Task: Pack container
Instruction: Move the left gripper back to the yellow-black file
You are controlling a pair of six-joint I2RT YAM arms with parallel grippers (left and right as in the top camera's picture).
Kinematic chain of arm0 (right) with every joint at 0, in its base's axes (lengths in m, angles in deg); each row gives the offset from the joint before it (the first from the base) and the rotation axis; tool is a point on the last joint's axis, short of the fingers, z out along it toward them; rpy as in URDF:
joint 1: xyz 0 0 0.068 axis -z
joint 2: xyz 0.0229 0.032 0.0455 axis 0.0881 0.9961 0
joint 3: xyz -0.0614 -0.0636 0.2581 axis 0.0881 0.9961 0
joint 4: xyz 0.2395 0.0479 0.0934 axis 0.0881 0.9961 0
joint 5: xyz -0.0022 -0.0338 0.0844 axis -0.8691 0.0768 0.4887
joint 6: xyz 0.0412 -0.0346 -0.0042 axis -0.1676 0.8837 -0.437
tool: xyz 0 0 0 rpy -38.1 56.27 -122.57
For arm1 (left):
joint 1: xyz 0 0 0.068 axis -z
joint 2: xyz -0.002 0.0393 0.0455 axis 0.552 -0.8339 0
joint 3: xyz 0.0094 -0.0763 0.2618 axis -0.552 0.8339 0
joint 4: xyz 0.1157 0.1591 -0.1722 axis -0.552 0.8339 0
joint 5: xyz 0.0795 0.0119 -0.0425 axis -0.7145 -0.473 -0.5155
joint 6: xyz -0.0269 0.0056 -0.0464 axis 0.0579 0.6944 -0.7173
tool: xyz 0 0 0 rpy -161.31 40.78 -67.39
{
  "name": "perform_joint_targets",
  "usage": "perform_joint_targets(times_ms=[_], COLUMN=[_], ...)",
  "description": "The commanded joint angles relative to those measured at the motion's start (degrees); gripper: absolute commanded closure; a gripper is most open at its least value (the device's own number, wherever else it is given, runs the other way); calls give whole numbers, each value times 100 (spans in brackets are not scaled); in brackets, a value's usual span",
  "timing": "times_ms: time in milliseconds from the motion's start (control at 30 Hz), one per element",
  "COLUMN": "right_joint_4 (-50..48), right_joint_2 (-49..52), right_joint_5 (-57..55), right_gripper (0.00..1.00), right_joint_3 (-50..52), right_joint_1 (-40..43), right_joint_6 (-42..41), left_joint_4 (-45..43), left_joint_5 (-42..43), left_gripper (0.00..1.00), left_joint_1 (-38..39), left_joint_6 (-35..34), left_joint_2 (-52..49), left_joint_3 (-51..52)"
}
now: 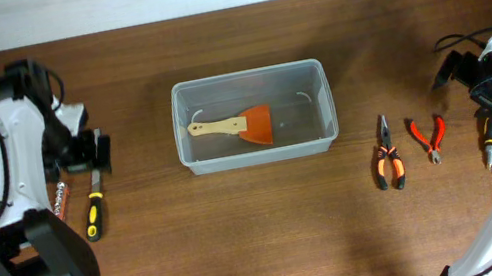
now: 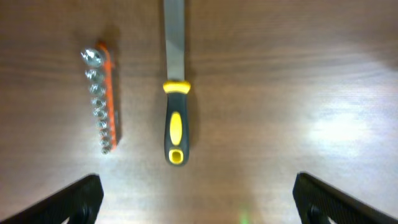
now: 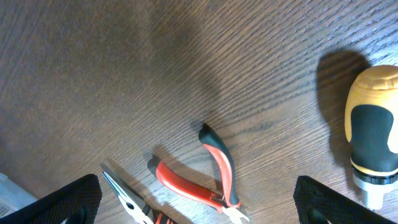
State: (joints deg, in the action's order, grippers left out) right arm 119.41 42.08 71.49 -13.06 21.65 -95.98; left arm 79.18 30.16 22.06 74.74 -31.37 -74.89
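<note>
Brown wood-grain table (image 1: 275, 244), the clear container (image 1: 245, 75) at its centre and hand tools on either side.

Overhead, the container holds a wooden-handled spatula (image 1: 259, 123) with an orange blade. Left of it lie a socket rail (image 1: 60, 199) and a file (image 1: 94, 213) with a yellow and black handle. Right of it lie orange-handled pliers (image 1: 389, 158), red cutters (image 1: 429, 136) and a yellow-handled screwdriver (image 1: 488, 141), all well apart from the container. From the left wrist, the left gripper (image 2: 199, 199) hangs over the table with fingers spread wide, holding nothing; file and socket rail lie side by side ahead. From the right wrist, the right gripper (image 3: 199, 198) is likewise spread wide and unloaded above the cutters, with the pliers' nose at lower left and the screwdriver handle at the right edge.
</note>
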Motion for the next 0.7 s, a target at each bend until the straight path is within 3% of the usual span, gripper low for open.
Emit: perform_joint_targets(times_ms=[0, 367, 667], right_joint_4=[4, 4, 4], right_joint_2=[-195, -195, -195], right_joint_5=[26, 26, 26], right_gripper=[1, 1, 1], right_joint_3=[-70, -70, -70], right_joint_1=[0, 0, 0], right_joint_6=[-33, -33, -35], left_joint_4=[-348, -1755, -2605], left_joint_5=[114, 496, 413], left_gripper=[0, 11, 9], left_joint_1=[-208, -363, -363], left_joint_6=[-83, 20, 24], left_joint_2=[-13, -22, -31], left_joint_3=[697, 1902, 2446])
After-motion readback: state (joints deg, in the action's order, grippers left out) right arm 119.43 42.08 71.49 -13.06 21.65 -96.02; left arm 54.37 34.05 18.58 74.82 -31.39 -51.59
